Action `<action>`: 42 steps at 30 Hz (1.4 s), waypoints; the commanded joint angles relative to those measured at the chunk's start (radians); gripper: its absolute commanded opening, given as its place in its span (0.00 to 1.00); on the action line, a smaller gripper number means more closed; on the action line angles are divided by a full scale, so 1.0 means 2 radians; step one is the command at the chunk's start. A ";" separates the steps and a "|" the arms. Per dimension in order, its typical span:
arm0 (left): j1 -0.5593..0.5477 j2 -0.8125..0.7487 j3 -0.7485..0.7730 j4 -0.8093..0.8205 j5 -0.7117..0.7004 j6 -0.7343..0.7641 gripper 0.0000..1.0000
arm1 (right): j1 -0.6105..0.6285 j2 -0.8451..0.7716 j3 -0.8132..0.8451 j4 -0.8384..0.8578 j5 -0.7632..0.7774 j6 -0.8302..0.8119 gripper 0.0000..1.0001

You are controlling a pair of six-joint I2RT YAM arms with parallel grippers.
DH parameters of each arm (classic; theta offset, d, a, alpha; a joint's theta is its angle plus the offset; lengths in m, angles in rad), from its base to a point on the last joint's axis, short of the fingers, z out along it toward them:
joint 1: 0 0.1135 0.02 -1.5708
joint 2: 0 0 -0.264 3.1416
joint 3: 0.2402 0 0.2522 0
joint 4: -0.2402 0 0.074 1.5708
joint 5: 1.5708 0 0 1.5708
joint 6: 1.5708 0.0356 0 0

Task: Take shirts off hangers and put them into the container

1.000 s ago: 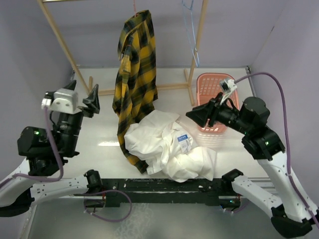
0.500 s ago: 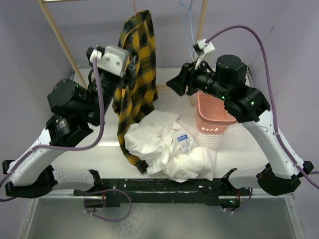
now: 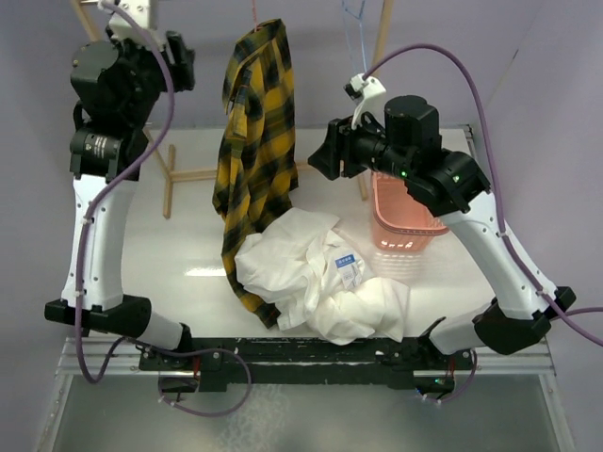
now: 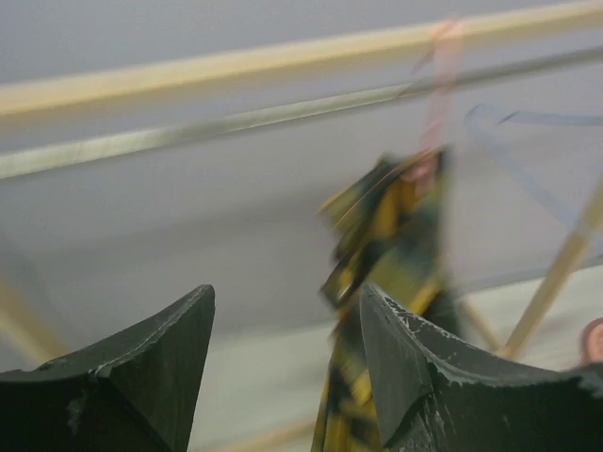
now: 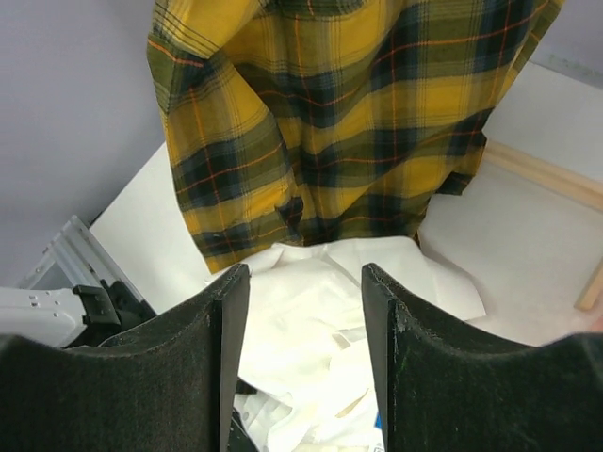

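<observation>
Facing yellow-and-black plaid shirt (image 5: 349, 113), hung, filling top of frame. Noted right gripper (image 5: 301, 278) in foreground below plaid shirt: dark fingers (image 5: 188, 377) apart, nothing between. Seen through the gap, directly under plaid shirt's hem: white shirt (image 5: 316, 330), crumpled on white table (image 5: 528, 254), edge meeting the hem. Right of plaid shirt: wooden rail (image 5: 542, 174) lying across table. Lower left of plaid shirt: metal frame (image 5: 61, 259) at table edge.

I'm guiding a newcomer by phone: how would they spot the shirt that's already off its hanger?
Start at the near edge of the white table, in the middle. The white shirt lies crumpled there with a small label facing up. Unlike the yellow-and-black plaid shirt behind it, it hangs from nothing.
</observation>
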 commanded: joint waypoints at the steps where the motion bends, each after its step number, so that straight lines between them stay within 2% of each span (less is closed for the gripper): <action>1: 0.141 -0.055 -0.142 0.027 0.155 -0.160 0.67 | 0.000 -0.006 0.046 0.006 0.005 -0.015 0.55; 6: 0.153 -0.131 -0.343 0.099 0.146 -0.175 0.65 | 0.000 0.024 0.084 0.011 -0.012 -0.018 0.56; 11: 0.151 -0.157 -0.482 0.209 0.230 -0.226 0.60 | 0.005 0.072 0.148 0.012 -0.008 -0.016 0.57; 15: 0.126 -0.196 -0.545 0.260 0.223 -0.246 0.54 | 0.014 0.121 0.203 0.013 0.014 -0.016 0.58; 21: 0.014 -0.190 -0.572 0.259 0.153 -0.201 0.52 | 0.044 0.215 0.326 -0.028 0.072 -0.029 0.58; 23: -0.006 -0.181 -0.583 0.269 0.148 -0.204 0.51 | 0.053 0.226 0.335 -0.022 0.090 -0.030 0.61; 31: -0.029 -0.179 -0.594 0.279 0.145 -0.206 0.49 | 0.067 0.228 0.316 -0.011 0.166 -0.058 0.65; 39: -0.048 -0.165 -0.589 0.279 0.149 -0.205 0.48 | 0.067 0.249 0.308 -0.001 0.188 -0.065 0.58; 42: -0.050 -0.164 -0.588 0.279 0.149 -0.204 0.48 | 0.067 0.256 0.308 -0.004 0.182 -0.068 0.51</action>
